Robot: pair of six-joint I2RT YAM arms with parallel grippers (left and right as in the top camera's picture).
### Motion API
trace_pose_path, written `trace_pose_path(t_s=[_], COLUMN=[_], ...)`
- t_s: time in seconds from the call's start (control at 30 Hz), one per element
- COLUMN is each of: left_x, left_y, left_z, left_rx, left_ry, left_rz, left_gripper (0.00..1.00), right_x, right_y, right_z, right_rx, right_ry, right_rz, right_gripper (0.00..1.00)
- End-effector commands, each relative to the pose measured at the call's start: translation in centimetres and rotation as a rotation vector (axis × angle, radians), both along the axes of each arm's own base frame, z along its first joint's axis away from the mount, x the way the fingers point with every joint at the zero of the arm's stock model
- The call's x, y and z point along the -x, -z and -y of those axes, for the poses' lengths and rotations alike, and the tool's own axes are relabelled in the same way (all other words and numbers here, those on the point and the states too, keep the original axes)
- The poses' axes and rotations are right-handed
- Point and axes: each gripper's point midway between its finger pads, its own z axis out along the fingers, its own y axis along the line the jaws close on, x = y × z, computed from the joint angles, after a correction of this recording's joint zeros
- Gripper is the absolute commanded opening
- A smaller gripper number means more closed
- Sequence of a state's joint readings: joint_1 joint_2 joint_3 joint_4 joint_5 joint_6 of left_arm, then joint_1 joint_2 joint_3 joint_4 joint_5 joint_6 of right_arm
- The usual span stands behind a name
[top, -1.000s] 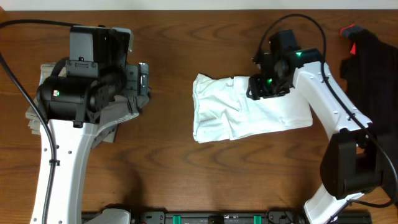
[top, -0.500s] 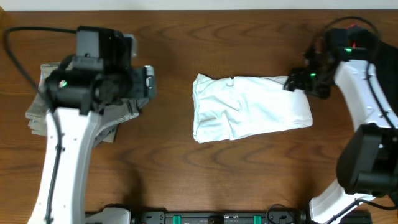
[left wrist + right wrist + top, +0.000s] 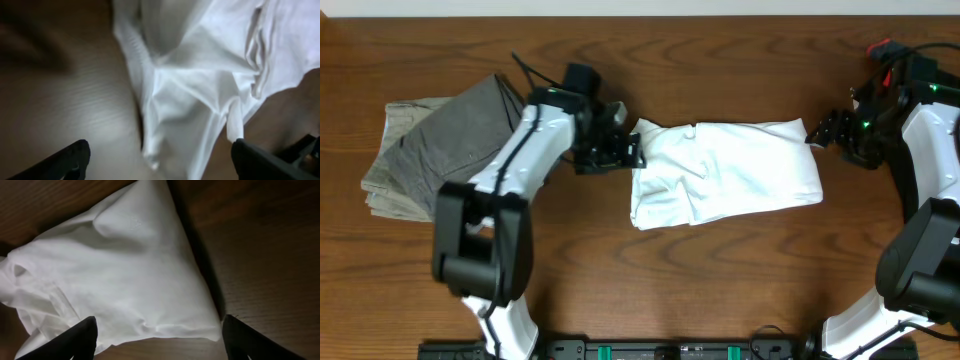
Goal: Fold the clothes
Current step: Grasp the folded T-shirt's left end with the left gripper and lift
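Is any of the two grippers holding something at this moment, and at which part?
Nothing is held. The left gripper is open at the left end of the white shirt, and the right gripper is open at its right end.

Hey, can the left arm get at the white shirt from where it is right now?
Probably yes. The left claw sits open right at the left edge of the shirt, with nothing between them; the trousers lie behind it, out of the way.
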State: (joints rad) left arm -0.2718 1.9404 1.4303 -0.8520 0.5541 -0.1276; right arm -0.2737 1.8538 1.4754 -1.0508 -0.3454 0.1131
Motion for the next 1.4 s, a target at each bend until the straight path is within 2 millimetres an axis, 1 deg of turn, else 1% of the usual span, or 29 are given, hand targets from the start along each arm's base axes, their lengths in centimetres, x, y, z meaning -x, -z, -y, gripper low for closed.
trace_pose_path(t_s=[0.0,0.13,0.23,0.37,0.43,0.5,0.53,0.6,0.67,0.7,0.73,0.77,0.83,0.97,1.07,1.17,1.23,1.27,1.37], left_x=[0.2,0.5,0.8,1.4,1.4,1.3,1.3,1.3,1.3,1.3,1.2,1.2,1.2,1.1,1.1,0.9,0.7,0.5,0.2], left_y=[1.8,4.2,5.7,6.3,6.2,6.2,6.1,6.1,6.1,6.1,6.0,5.8,5.0,2.6,-0.4,-3.8,-5.9,-7.0,-9.9], left_z=[1.2,2.1,3.5,5.7,6.8,7.6,8.0,8.2,8.1,7.9,7.7,7.4,6.6,2.7,-1.2,-4.3,-5.3,-5.4,-4.9], left_rx=[0.026,0.015,0.013,0.018,0.026,0.035,0.038,0.038,0.036,0.035,0.033,0.030,0.016,-0.134,-0.286,-0.387,-0.410,-0.409,-0.396], left_ry=[-0.003,0.004,0.029,0.072,0.085,0.091,0.098,0.104,0.103,0.098,0.092,0.086,0.079,0.076,0.099,0.108,0.114,0.120,0.130], left_rz=[-0.053,-0.095,-0.108,-0.091,-0.072,-0.053,-0.045,-0.039,-0.042,-0.044,-0.049,-0.056,-0.064,-0.043,0.006,0.068,0.112,0.138,0.189], left_gripper=[0.95,0.95,0.95,0.95,0.91,0.79,0.71,0.51,0.29,0.20,0.07,0.06,0.06,0.06,0.06,0.06,0.06,0.06,0.06], right_x=[0.0,-0.1,-0.1,-0.1,0.0,0.0,0.0,0.1,0.1,0.1,0.1,0.1,0.2,0.3,0.3,0.3,0.3,0.3,0.2], right_y=[-0.2,-0.2,-0.2,-0.2,-0.2,-0.2,-0.2,-0.2,-0.2,-0.2,-0.2,-0.2,-0.2,-0.2,-0.2,-0.2,-0.2,-0.2,-0.2], right_z=[-0.2,-0.2,-0.2,-0.2,-0.2,-0.2,-0.2,-0.2,-0.3,-0.3,-0.3,-0.3,-0.3,-0.3,-0.3,-0.3,-0.3,-0.3,-0.3], right_rx=[-0.017,-0.017,-0.017,-0.017,-0.017,-0.017,-0.017,-0.018,-0.019,-0.019,-0.019,-0.019,-0.020,-0.021,-0.021,-0.021,-0.021,-0.021,-0.020], right_ry=[-0.015,-0.015,-0.015,-0.015,-0.015,-0.015,-0.015,-0.015,-0.015,-0.015,-0.015,-0.015,-0.015,-0.015,-0.015,-0.015,-0.015,-0.015,-0.015], right_rz=[0.013,0.013,0.014,0.013,0.013,0.012,0.011,0.007,0.005,0.005,0.005,0.005,0.001,-0.002,-0.002,-0.001,-0.001,-0.001,0.001], right_gripper=[0.77,0.75,0.73,0.73,0.73,0.72,0.72,0.72,0.72,0.72,0.72,0.71,0.71,0.70,0.70,0.70,0.70,0.70,0.70])
